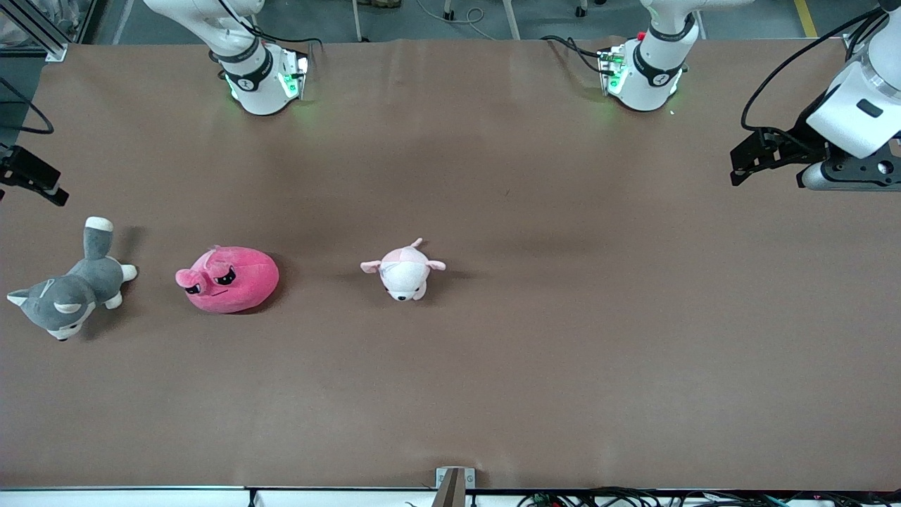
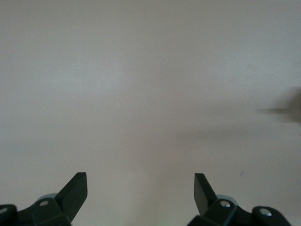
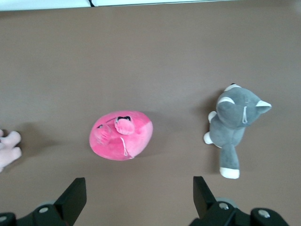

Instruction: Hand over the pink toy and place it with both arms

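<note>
On the table, toward the right arm's end, the pink toy [image 1: 229, 279] lies on its belly. It sits between a grey cat [image 1: 70, 292] and a pale pig [image 1: 405, 271], well apart from each. The pig is also pinkish; the task sentence does not say which toy is meant, and the right wrist view centres on the deep pink one [image 3: 121, 135].

Right gripper [image 1: 32, 179]: up over the table's edge at its own end, well clear of the cat. Its fingers [image 3: 73, 195] are spread wide and hold nothing.

Left gripper [image 1: 739, 165]: up over bare table at the left arm's end, well apart from all three toys. Its fingers [image 2: 75, 190] are likewise spread and hold nothing.

Step in hand: not settled by these views. Neither arm holds a toy, and both are clear of the toys. That fits a toy waiting to be picked up by the right arm. It equally fits one passed across and set down at that end, with both arms clear.

Handling judgement: the toy is soft, rounded and broad. Any grip would need the fingers wide and centred across its narrower span, or the plush may squash and slip.
</note>
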`<act>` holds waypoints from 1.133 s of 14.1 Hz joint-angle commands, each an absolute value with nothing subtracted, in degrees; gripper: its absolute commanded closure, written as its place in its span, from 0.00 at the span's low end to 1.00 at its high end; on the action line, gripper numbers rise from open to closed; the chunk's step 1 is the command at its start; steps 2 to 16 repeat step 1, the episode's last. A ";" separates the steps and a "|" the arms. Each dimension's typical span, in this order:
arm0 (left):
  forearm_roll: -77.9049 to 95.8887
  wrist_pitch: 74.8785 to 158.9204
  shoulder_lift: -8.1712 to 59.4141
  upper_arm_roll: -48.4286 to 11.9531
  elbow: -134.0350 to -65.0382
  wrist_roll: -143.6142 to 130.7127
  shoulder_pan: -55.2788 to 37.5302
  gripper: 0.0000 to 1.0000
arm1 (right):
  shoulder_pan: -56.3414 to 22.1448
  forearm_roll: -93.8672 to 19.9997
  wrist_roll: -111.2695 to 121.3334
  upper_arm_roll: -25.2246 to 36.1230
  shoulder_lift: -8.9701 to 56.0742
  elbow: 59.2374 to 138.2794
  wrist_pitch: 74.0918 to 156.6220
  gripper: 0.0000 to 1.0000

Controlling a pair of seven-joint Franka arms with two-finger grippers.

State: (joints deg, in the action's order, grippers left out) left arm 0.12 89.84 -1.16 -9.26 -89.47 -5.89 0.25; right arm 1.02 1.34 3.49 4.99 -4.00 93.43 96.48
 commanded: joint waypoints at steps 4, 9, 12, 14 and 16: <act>0.44 89.47 -1.58 -9.23 -89.03 -5.01 0.53 0.00 | 1.14 3.69 3.25 3.78 -6.77 96.59 97.39 0.00; 0.44 89.47 -1.58 -9.23 -89.03 -5.01 0.53 0.00 | 1.14 3.69 3.25 3.78 -6.77 96.59 97.39 0.00; 0.44 89.47 -1.58 -9.23 -89.03 -5.01 0.53 0.00 | 1.14 3.69 3.25 3.78 -6.77 96.59 97.39 0.00; 0.44 89.47 -1.58 -9.23 -89.03 -5.01 0.53 0.00 | 1.14 3.69 3.25 3.78 -6.77 96.59 97.39 0.00; 0.44 89.47 -1.58 -9.23 -89.03 -5.01 0.53 0.00 | 1.14 3.69 3.25 3.78 -6.77 96.59 97.39 0.00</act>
